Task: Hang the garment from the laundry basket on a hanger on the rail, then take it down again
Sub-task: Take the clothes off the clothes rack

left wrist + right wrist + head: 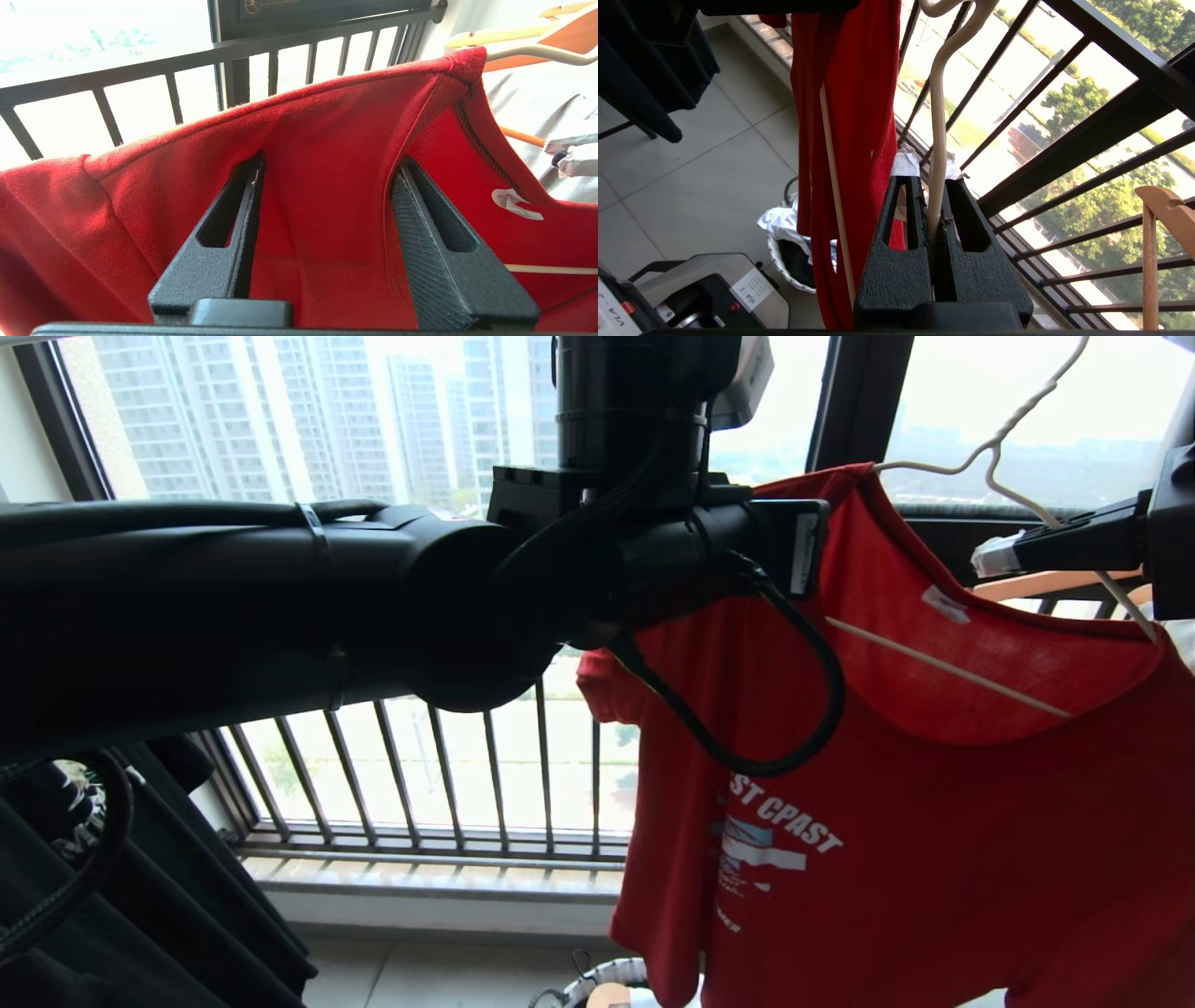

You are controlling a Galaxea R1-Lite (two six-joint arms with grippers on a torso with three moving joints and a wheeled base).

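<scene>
One red T-shirt with white chest lettering drapes over a thin white hanger. Right fingers clamp the hanger's wire; left fingers stand apart, pressed into the shirt's shoulder.

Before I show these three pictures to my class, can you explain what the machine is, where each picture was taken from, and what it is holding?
This is a two-armed robot on a balcony. The wide picture comes from a camera on its head; the other two come from cameras on each wrist, looking past the fingers.

The right pincer is shut on the thin white hanger, holding it up. A red T-shirt hangs on that hanger.

The left pincer pushes into the shirt's shoulder; its two black fingers stand apart with red cloth between them. In the head view its arm blocks much of the scene.

On the floor below sits a laundry basket. Behind everything is a dark window railing.
</scene>
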